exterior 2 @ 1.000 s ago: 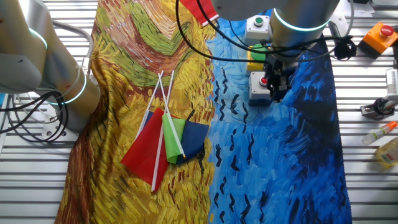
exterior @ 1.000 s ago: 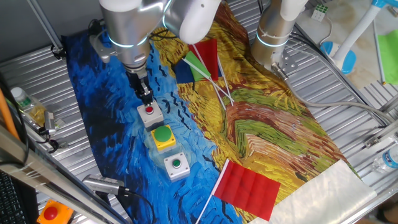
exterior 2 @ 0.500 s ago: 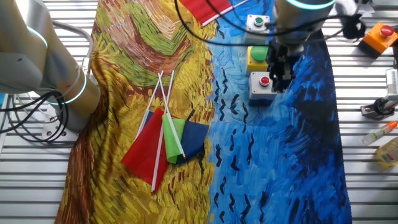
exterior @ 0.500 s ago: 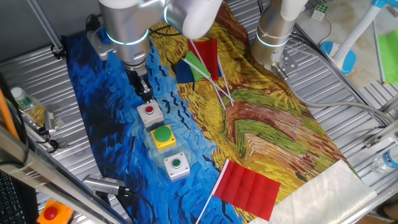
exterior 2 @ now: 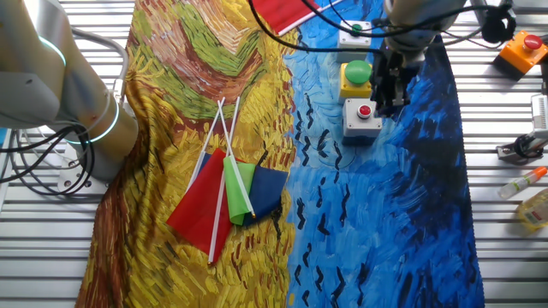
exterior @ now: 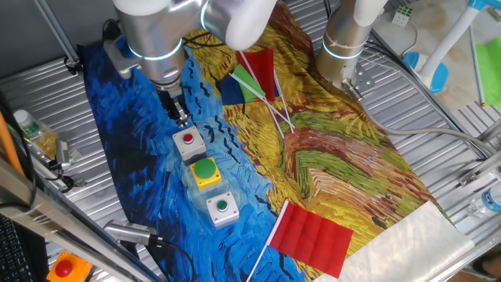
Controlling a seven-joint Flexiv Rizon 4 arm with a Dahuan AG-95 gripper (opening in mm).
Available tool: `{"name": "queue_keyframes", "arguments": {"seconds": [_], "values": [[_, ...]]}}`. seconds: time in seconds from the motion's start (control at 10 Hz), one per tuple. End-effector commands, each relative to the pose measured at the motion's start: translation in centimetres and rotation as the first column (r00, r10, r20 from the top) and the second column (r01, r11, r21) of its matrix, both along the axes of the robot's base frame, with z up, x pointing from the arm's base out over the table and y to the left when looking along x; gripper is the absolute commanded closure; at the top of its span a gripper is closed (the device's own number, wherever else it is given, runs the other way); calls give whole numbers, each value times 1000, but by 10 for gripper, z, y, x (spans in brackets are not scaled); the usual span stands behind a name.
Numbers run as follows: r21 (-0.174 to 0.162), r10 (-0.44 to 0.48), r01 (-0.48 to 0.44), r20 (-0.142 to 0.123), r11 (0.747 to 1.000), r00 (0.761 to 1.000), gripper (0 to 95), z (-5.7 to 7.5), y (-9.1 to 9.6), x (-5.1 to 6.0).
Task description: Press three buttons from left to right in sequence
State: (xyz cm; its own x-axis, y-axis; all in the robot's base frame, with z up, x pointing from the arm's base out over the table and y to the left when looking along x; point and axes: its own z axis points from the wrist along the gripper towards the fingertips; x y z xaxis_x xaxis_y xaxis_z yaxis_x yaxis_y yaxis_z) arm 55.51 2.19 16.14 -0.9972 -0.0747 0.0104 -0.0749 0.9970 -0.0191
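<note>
Three button boxes stand in a row on the painted cloth. The grey box with the small red button [exterior: 188, 143] [exterior 2: 363, 118] is at one end. The yellow box with the large green button [exterior: 206, 171] [exterior 2: 356, 75] is in the middle. The grey box with the small green button [exterior: 222, 208] [exterior 2: 354, 30] is at the other end. My gripper [exterior: 181, 118] [exterior 2: 390, 101] hangs above the cloth just beside the red-button box, clear of its button. The dark fingers point down; no view shows a gap or a touch between the tips.
An orange box with a red button [exterior: 63, 268] [exterior 2: 524, 50] sits off the cloth on the metal table. Small flags [exterior 2: 229, 192] lie on the yellow part of the cloth, and a red flag [exterior: 311, 235] lies near its edge. A second arm's base [exterior: 344, 47] stands at the cloth's side.
My gripper has lifted off the red-button box and drawn up and slightly away from it. The boxes and flags have not moved.
</note>
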Motion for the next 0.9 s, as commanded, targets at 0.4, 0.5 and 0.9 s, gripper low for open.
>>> {"name": "queue_keyframes", "arguments": {"seconds": [0.4,0.5,0.9], "values": [[54,-81,82,-18,995,997,950,1,6,3],[57,-91,92,-16,994,996,950,1,6,3],[22,-103,103,16,994,995,950,-11,6,7]]}}
